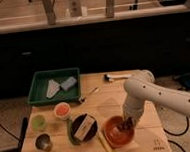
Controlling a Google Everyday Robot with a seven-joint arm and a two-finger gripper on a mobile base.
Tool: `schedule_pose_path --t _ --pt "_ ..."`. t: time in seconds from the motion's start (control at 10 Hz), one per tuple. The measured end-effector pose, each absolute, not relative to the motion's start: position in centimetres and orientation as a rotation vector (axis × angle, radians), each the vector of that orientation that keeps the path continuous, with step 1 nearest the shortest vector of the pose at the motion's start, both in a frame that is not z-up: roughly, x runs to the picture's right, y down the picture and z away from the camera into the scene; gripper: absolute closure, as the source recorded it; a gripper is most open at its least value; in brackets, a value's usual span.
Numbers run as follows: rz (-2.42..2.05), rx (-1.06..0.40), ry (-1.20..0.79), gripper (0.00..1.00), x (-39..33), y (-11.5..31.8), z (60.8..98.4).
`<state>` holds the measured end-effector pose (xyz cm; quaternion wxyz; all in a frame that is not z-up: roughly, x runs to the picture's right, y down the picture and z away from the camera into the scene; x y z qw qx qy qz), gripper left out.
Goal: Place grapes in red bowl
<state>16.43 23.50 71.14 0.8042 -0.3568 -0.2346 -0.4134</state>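
The gripper [127,120] reaches down into the red bowl [112,135] on the wooden surface [101,92], the grapes [125,124] at its tip (whether it grips them, I cannot tell).

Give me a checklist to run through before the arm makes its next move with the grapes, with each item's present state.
1. Gripper is over the red bowl, at its right side: ok.
2. Grapes show as a dark bunch at the gripper tip, inside the bowl's rim line: ok.
3. Grapes resting on the bowl's floor, or hanging above it: cannot tell.
4. Red bowl stands upright, fully on the wooden table: ok.
5. Black dish sits to the bowl's left, apart from the gripper: ok.
6. Grapes released from the gripper: cannot tell.
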Motion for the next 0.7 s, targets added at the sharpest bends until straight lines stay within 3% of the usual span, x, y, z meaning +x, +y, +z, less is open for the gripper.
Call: schedule_pose_path --t 0.7 --pt "-0.886 -0.775 -0.512 0.2 16.71 23.76 71.45"
